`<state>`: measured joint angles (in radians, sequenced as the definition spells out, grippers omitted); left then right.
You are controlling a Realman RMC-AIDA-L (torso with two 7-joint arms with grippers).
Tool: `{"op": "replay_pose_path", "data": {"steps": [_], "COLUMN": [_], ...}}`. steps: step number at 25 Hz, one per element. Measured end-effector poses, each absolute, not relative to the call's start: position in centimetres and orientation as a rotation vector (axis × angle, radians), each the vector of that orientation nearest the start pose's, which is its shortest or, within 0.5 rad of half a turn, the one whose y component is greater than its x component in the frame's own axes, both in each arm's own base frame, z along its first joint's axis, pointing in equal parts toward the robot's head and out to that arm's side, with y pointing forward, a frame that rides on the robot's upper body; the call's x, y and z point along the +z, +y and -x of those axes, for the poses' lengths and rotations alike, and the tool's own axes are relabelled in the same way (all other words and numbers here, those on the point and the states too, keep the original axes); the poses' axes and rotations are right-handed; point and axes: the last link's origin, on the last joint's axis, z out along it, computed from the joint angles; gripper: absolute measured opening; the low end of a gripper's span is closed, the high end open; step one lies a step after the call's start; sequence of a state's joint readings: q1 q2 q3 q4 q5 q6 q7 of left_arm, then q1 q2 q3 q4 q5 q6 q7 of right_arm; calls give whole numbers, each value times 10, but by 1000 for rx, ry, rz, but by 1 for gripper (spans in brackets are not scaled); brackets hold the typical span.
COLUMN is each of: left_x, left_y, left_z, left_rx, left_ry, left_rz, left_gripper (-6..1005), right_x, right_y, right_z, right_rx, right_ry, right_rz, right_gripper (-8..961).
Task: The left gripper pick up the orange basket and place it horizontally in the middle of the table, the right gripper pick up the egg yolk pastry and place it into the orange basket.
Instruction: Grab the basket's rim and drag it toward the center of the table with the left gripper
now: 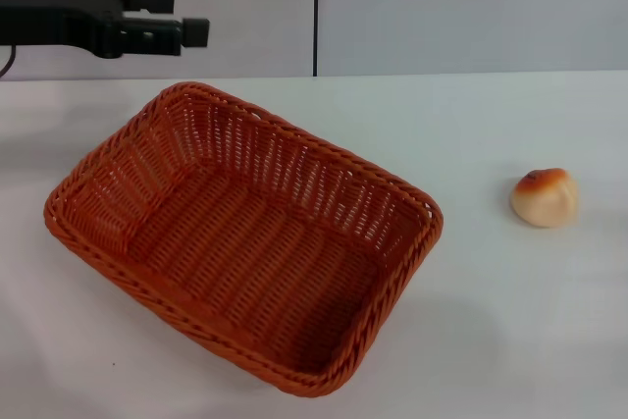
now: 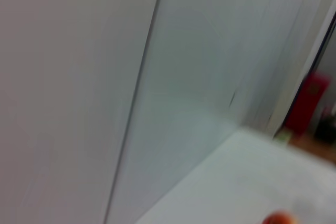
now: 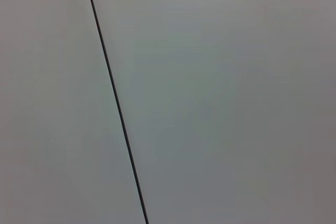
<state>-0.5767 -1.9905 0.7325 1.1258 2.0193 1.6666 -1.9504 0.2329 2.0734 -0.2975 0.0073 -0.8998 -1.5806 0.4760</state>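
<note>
The orange basket (image 1: 245, 242) is sitting on the white worktop (image 1: 491, 340), toward the left of the middle, turned at an angle so its long sides are running diagonally rather than squarely across. The left gripper (image 1: 191, 31) is hanging high above the far left corner of the worktop, well clear of the basket and holding nothing; its fingers are parted. The right gripper is not showing in any view. The egg yolk pastry (image 1: 545, 196) is resting on the worktop well to the right of the basket, apart from it. If the basket is being left at this slant, the call for a horizontal placement is probably not being met, and a fresh grasp on the braided rim risks tipping or dragging the light wicker. The pastry is looking soft and rounded, so a hard pinch is likely crushing it, and a glancing approach could be sending it rolling away.
</note>
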Motion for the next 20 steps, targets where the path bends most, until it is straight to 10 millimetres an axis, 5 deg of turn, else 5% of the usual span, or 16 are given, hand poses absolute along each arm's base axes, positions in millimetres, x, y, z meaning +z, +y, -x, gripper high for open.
{"op": "replay_pose_path", "data": {"steps": [8, 20], "left_x": [98, 99], "left_y": [381, 379], "left_z": [197, 222], "left_rx": [-254, 0], "left_ry": [-749, -857], "left_rz": [2642, 2559], "left_gripper": [800, 799], "right_x": [61, 62], "right_y": [231, 235], "right_z": [-393, -395], "right_rx": [902, 887], "right_ry": [615, 620], "right_rz": [1151, 1152], "right_gripper": [665, 665]}}
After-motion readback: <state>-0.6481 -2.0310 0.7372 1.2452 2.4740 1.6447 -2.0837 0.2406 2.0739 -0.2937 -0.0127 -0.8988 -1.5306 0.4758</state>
